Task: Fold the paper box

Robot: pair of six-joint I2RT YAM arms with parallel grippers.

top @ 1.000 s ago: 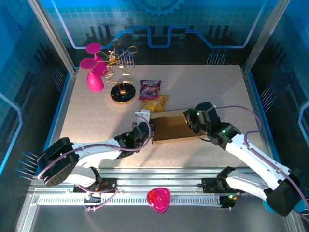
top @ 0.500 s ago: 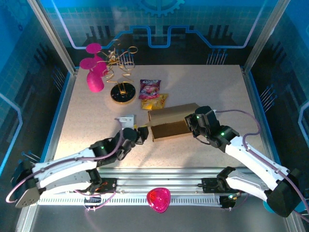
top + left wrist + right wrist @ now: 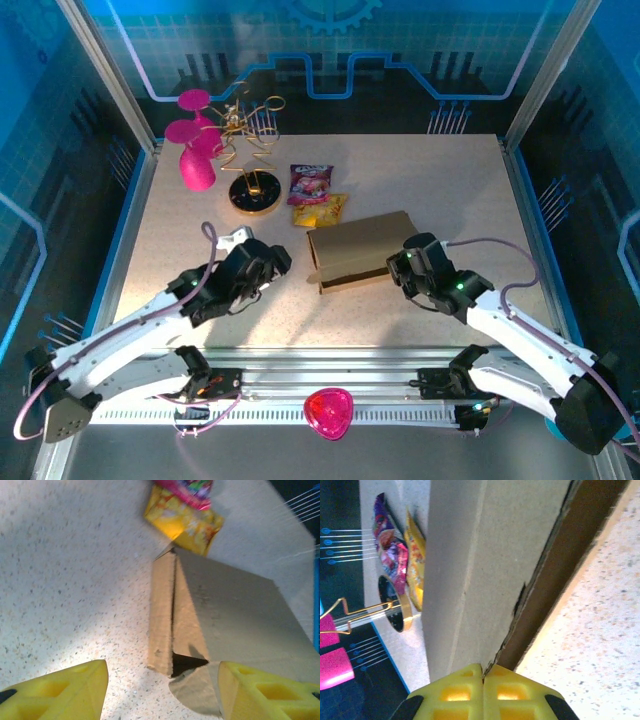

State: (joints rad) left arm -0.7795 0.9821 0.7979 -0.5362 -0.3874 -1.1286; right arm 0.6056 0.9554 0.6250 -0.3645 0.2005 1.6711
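On the table (image 3: 450, 190), the box (image 3: 360, 250) sits with its lid gaping, just ahead of your open left end effector (image 3: 278, 262) and against your closed right end effector (image 3: 400, 268). Unbraced, a push may skid it into the snack packets (image 3: 318, 198) beyond.

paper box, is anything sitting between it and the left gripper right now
Nothing visible does. The open left gripper faces the left end of the paper box across bare table. The snack packets lie past the box's far corner, off that line.
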